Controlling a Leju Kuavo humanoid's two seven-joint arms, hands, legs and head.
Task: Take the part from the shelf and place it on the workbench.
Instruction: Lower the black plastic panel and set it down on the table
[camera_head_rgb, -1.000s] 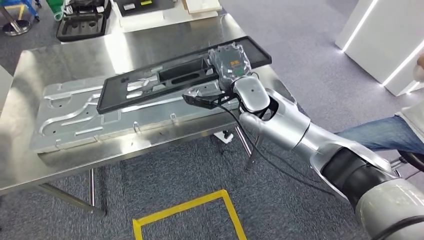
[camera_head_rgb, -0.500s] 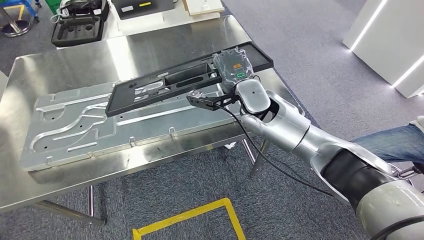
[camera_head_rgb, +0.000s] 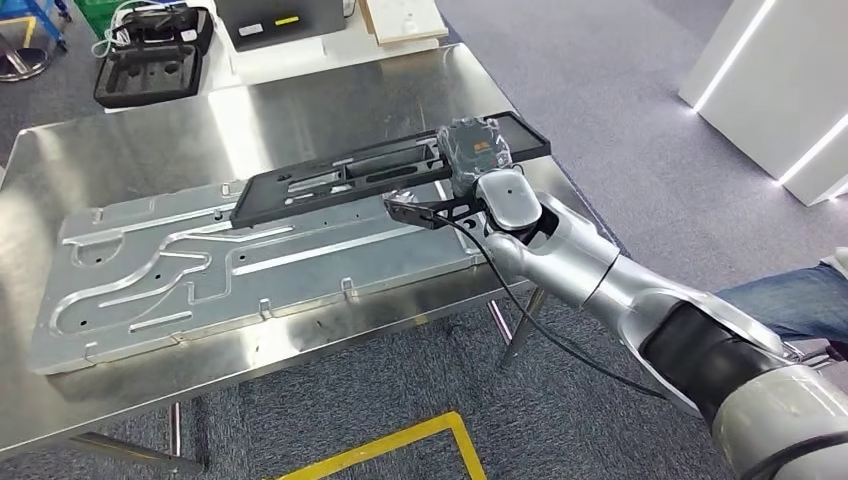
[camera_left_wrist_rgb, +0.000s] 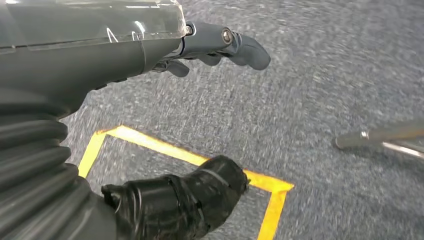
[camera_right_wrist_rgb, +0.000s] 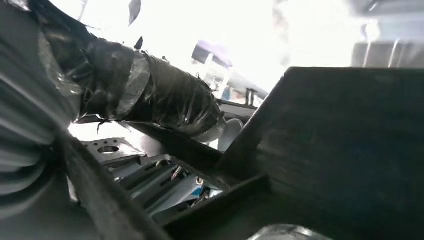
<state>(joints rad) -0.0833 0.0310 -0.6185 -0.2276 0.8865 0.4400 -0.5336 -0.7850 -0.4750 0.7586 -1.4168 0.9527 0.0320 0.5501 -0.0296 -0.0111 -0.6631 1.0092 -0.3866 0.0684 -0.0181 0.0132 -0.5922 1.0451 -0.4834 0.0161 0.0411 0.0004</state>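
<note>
In the head view the right hand sits right of centre in the upper half of the frame, its fingers clamped on the right end of the part, a long flat black frame with cut-out openings. The part stretches from the hand toward the centre-left of the picture, lying low over a large grey metal plate with curved channels pressed into it; whether the part rests on that plate or hangs just above it cannot be told. The plate lies on the workbench, a steel table that fills the upper left and centre of the frame. The silver right arm runs in from the lower right corner, with a black cable hanging under it. At the upper left edge a black moulded case lies beyond the table. A strip of yellow floor tape shows at the bottom centre on the grey carpet, and a person's leg in blue jeans comes in at the right edge. In the right wrist view the taped dark thumb lies over the black part, close against it. In the left wrist view the left hand hangs above the carpet and the yellow tape, holding nothing, its grey fingers at the top and the black-wrapped thumb at the bottom well apart.
</note>
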